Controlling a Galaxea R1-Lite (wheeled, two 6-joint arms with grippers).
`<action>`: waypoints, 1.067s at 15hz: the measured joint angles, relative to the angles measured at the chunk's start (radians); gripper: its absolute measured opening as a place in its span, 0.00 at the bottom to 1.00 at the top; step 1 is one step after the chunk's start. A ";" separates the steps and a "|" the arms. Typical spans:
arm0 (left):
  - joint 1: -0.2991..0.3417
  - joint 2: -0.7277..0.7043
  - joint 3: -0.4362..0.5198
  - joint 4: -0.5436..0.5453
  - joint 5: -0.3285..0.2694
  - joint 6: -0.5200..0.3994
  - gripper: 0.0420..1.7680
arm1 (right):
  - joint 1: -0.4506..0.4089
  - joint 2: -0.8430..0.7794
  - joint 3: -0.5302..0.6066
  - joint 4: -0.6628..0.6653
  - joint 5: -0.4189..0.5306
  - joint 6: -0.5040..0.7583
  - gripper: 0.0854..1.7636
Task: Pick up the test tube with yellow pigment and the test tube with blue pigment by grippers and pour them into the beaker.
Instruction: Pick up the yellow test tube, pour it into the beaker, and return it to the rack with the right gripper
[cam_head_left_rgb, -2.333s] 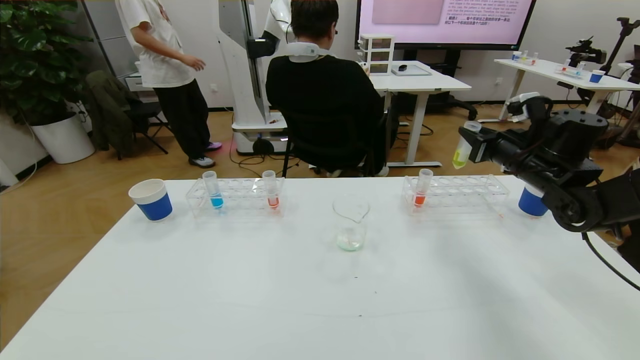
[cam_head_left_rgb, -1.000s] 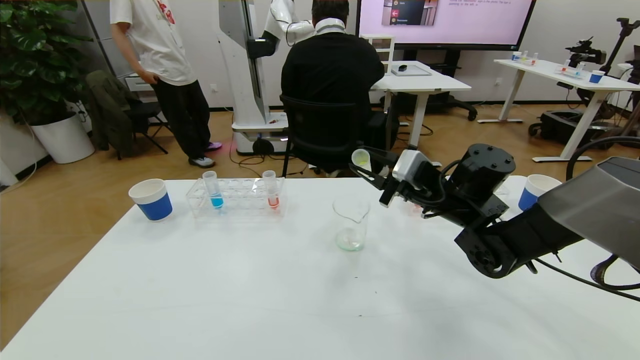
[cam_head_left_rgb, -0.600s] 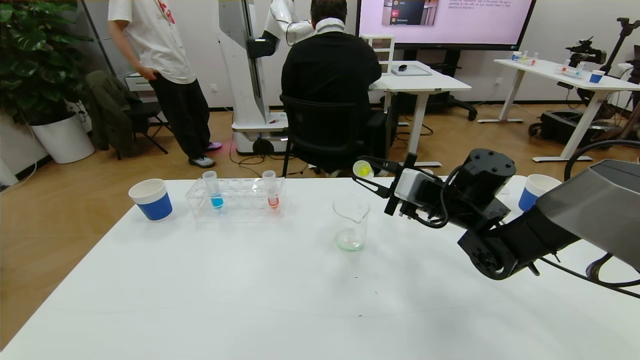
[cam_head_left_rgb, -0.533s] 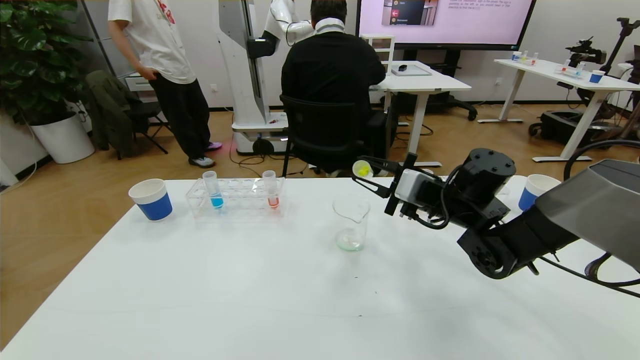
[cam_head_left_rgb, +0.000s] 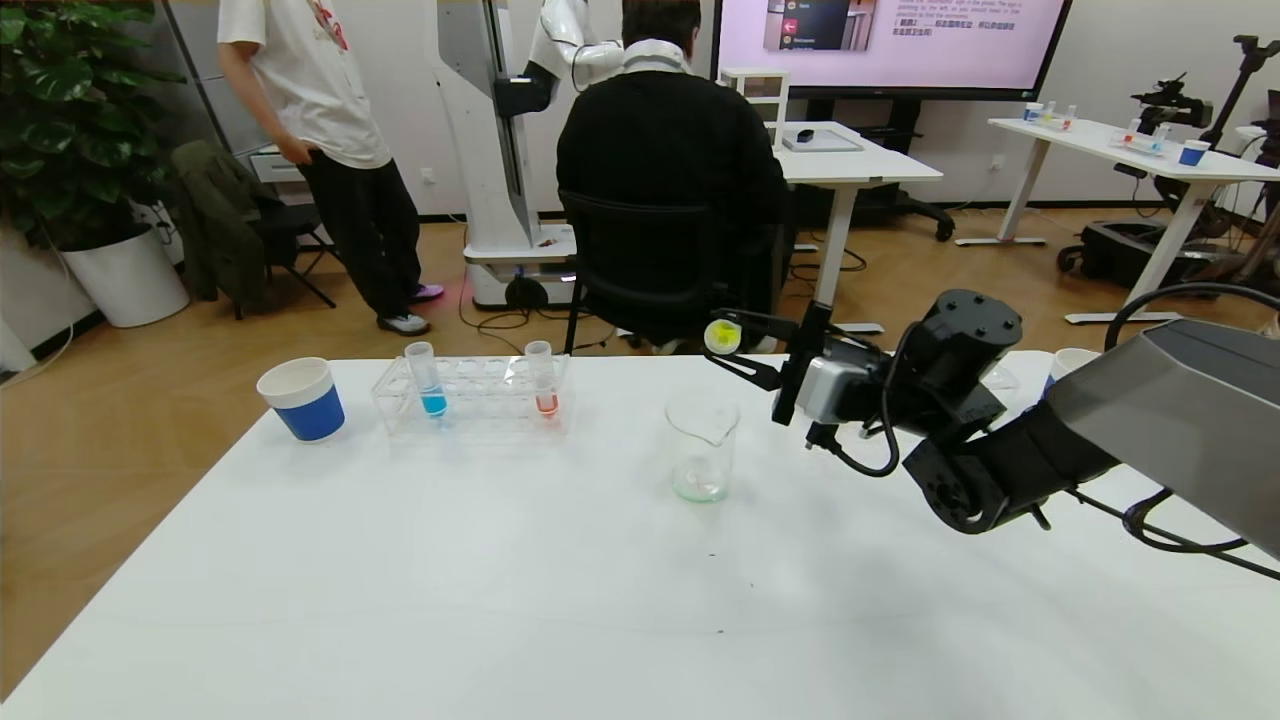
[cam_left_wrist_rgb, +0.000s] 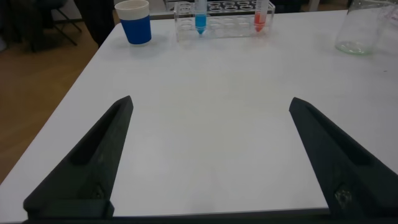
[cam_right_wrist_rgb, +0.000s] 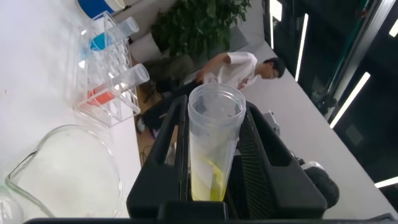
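My right gripper (cam_head_left_rgb: 730, 340) is shut on the test tube with yellow pigment (cam_head_left_rgb: 721, 337), tipped nearly level, its open mouth just above and behind the beaker (cam_head_left_rgb: 702, 445). In the right wrist view the tube (cam_right_wrist_rgb: 214, 143) sits between the black fingers (cam_right_wrist_rgb: 173, 134), yellow liquid low inside, the beaker rim (cam_right_wrist_rgb: 62, 168) below. The beaker is empty. The test tube with blue pigment (cam_head_left_rgb: 430, 380) stands upright in the left rack (cam_head_left_rgb: 470, 405). My left gripper (cam_left_wrist_rgb: 210, 102) is open over bare tabletop near the front left, out of the head view.
An orange-red tube (cam_head_left_rgb: 543, 382) shares the left rack. A blue paper cup (cam_head_left_rgb: 302, 399) stands left of the rack; another cup (cam_head_left_rgb: 1068, 362) peeks from behind my right arm. Behind the table's far edge a person sits on a chair (cam_head_left_rgb: 650, 260).
My right arm swung left from the right side with the yellow tube and tipped it over. In the last second the tube's mouth stayed at about the same height. The left gripper stayed still.
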 joint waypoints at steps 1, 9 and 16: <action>0.000 0.000 0.000 0.000 0.000 0.000 0.99 | 0.002 0.006 -0.003 0.000 0.014 -0.025 0.26; 0.000 0.000 0.000 0.000 0.000 0.000 0.99 | -0.007 0.031 -0.012 0.011 0.065 -0.170 0.26; 0.000 0.000 0.000 0.000 0.000 0.000 0.99 | -0.032 0.055 -0.002 0.010 0.096 -0.298 0.26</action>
